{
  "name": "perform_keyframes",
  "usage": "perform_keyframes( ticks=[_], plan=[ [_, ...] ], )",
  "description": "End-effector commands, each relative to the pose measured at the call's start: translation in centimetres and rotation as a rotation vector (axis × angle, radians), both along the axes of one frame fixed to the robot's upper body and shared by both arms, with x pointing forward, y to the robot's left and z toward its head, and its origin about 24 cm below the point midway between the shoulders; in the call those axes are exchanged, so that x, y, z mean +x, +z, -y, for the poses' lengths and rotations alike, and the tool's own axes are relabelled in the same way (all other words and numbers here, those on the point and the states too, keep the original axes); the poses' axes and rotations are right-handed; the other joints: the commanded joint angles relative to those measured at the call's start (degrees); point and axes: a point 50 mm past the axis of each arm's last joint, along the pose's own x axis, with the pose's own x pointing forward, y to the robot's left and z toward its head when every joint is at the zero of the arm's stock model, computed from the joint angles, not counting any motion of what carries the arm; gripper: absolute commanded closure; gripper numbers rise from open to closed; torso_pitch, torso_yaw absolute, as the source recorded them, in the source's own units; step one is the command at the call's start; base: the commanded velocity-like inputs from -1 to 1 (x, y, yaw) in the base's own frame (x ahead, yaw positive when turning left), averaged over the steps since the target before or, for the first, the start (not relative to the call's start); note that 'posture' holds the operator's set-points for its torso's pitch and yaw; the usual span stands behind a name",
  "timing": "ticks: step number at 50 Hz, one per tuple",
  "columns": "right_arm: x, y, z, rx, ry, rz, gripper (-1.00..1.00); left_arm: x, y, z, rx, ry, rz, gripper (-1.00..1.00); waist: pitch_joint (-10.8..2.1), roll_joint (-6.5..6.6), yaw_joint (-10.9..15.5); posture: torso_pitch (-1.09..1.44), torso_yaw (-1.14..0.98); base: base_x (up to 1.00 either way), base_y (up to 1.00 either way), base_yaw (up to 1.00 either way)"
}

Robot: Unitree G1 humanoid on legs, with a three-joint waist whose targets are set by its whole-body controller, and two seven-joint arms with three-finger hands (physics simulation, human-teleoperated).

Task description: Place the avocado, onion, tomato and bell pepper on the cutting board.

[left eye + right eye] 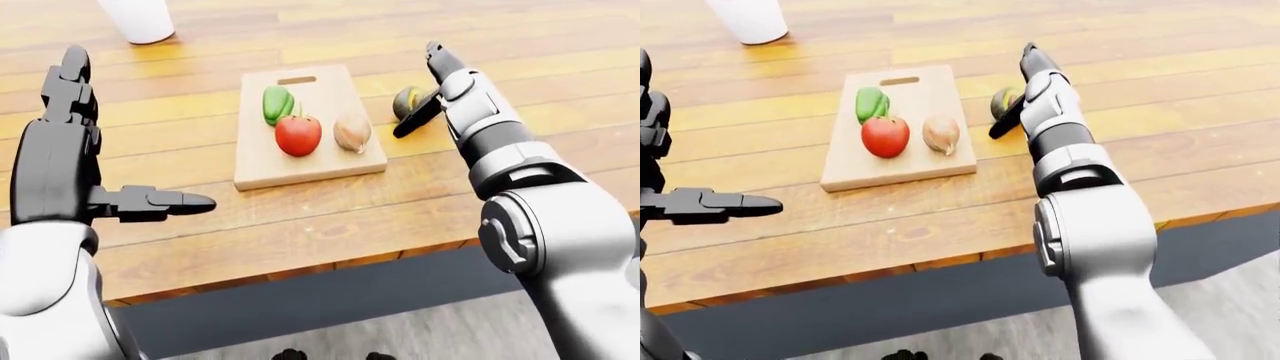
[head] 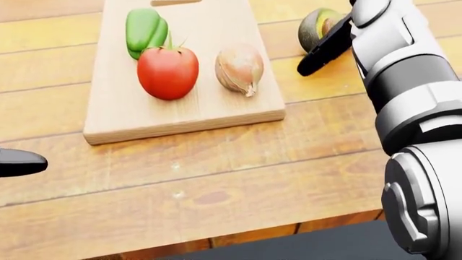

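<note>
**On the wooden table: three items on the board, avocado off it**

At the left of the left-eye view, the left hand [image 1: 110, 161] is seen raised above the table [image 1: 300, 225], its dark fingers spread wide and nothing held; in the head view only one black fingertip is caught at the left edge. A white cylinder [image 1: 138, 19] at the top left is cut off by the frame, so its kind cannot be told.

The board [image 2: 180, 116] is made of pale, smooth wood, rectangular with a slot handle that is cropped in the head view. On it a glossy green pepper [image 2: 144, 30] is laid touching a round red tomato [image 2: 167, 71], with a papery brown onion [image 2: 240, 67] just beside. The table is formed of warm, varnished planks with visible grain.

To the right of the board, the avocado [image 2: 316, 27] rests on the table, dark-skinned, partly hidden behind a black finger of the right hand [image 1: 428, 94]. That hand is seen open, fingers extended about the avocado; whether it is touched cannot be told. The grey right arm fills the right side. No writing is readable.
</note>
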Motion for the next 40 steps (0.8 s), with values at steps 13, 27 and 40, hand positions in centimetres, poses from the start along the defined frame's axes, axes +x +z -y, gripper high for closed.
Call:
perform_keyframes(
  ticks=[13,27,40],
  plan=[
    [-0.11,3.06,-0.38,0.031,-0.007,0.127,-1.00,-0.61,1.10,0.07,0.034,0.009,0.070,-1.00,-0.95,0.13,-0.06,0.33,0.00,0.00,0.00,0.00],
    [-0.09,2.72,-0.31,0.033,0.001,0.106,-0.60,-0.44,1.20,0.18,0.039,0.009,0.074,-1.00,-0.38,0.02,-0.16,0.34,0.00,0.00,0.00,0.00],
    [-0.05,2.43,-0.47,0.035,0.015,0.091,0.06,-0.45,1.03,0.14,0.046,0.008,0.069,-1.00,-0.56,-0.07,-0.23,0.34,0.00,0.00,0.00,0.00]
  ],
)
